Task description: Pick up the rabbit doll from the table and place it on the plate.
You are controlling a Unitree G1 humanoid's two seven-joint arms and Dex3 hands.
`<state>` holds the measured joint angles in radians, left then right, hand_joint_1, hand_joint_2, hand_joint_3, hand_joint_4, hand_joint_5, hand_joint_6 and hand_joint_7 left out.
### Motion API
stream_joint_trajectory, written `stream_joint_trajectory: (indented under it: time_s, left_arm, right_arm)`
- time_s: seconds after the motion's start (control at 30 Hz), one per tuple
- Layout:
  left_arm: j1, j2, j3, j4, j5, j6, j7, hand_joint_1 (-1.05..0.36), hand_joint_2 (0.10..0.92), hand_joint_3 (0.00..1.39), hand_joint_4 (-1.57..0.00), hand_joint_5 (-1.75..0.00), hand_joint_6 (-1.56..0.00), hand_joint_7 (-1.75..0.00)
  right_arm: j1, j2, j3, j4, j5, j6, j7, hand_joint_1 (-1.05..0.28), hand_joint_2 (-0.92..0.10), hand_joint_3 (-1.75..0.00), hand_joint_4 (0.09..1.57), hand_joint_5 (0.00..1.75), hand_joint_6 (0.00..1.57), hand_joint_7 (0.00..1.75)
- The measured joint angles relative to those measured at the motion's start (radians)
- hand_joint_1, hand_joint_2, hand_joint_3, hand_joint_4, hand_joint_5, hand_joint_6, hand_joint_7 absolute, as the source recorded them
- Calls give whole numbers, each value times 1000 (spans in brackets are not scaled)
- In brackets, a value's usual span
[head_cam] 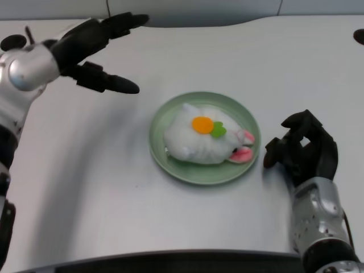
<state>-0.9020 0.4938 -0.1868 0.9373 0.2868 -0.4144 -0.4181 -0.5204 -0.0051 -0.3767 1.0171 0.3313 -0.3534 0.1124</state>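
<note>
A white rabbit doll [202, 139] with pink ears and an orange-and-green carrot patch lies on its side on the green plate [170, 162] in the middle of the table. My left hand [94, 48] hovers at the upper left, well away from the plate, its fingers spread apart and holding nothing.
My right hand [304, 151] rests on the table just right of the plate, fingers curled. The table's front edge runs along the bottom of the view. A dark spot [359, 36] sits at the far right edge.
</note>
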Motion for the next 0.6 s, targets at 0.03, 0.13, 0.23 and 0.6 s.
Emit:
stream_joint_trajectory:
  time_s: [0.03, 0.13, 0.23, 0.6]
  left_arm:
    - [22, -1, 29, -5, -31, -5, 3, -856, 921, 127, -163, -93, -135, -58]
    - [98, -13, 112, -28, -123, -21, 39, -728, 921, 131, -223, -131, -175, -68]
    - [177, -37, 164, -62, -184, -16, 57, -710, 921, 222, -288, -185, -234, -77]
    - [461, -176, 297, -401, -411, 239, 83, -540, 921, 325, -370, -635, -506, -52]
  right_arm:
    - [0, 0, 0, 0, 0, 0, 3, -1048, -533, -1307, 1572, 1438, 1150, 1746]
    - [0, -1, -1, -2, 1, 0, 4, -1048, -539, -1307, 1572, 1443, 1147, 1746]
    - [1, -2, 1, -4, -6, 0, 4, -1048, -553, -1328, 1572, 1462, 1149, 1746]
    - [10, 5, 1, -23, -7, 0, 5, -1048, -546, -1332, 1572, 1448, 1148, 1746]
